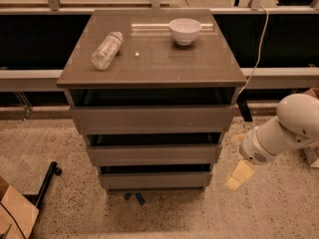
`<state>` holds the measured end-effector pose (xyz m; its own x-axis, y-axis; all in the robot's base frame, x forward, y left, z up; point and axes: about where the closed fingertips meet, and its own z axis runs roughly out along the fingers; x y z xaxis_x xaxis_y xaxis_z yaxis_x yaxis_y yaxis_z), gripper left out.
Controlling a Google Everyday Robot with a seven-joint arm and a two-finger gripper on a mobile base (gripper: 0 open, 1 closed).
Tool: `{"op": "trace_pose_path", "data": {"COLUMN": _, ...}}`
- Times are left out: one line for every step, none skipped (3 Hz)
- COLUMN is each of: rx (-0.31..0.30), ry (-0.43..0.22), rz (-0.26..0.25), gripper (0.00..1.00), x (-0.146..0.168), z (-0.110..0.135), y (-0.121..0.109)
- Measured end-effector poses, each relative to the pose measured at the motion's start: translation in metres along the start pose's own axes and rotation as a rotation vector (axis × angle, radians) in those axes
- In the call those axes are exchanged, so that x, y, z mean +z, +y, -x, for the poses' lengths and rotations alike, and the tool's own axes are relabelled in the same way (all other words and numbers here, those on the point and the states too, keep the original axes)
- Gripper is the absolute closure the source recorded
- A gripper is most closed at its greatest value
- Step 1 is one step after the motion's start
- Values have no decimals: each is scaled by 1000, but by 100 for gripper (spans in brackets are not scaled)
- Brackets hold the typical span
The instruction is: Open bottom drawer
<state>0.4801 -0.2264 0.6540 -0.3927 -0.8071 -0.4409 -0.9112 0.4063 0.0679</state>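
The bottom drawer [155, 179] is the lowest and narrowest-looking of three grey-brown handleless fronts in the cabinet. It sits just above the floor with a dark gap above it. My gripper [238, 176] hangs from the white arm [286, 131] to the right of the cabinet, at about the height of the bottom drawer. It is apart from the drawer front, a short way off its right end. Its pale yellowish tip points down and to the left.
A clear plastic bottle [106, 49] lies on the cabinet top [149, 63], and a white bowl [185, 31] stands at the back. A cardboard box [15, 213] and a black leg [45, 180] are at the lower left. A white cable [259, 49] hangs at the right.
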Motion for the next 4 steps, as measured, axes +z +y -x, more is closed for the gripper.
{"op": "trace_pose_path", "data": {"rx": -97, "ry": 11, "rz": 93, "gripper": 0, "x": 29, "z": -2, "y": -2}}
{"op": "trace_pose_path", "data": {"rx": -145, "ry": 4, "rz": 159, "gripper": 0, "x": 52, "z": -6, "y": -8}}
{"op": "trace_pose_path", "data": {"rx": -167, "ry": -19, "rz": 198, "gripper": 0, "x": 74, "z": -13, "y": -14}}
{"op": "trace_pose_path", "data": {"rx": -169, "ry": -22, "rz": 205, "gripper": 0, "x": 78, "z": -15, "y": -15}}
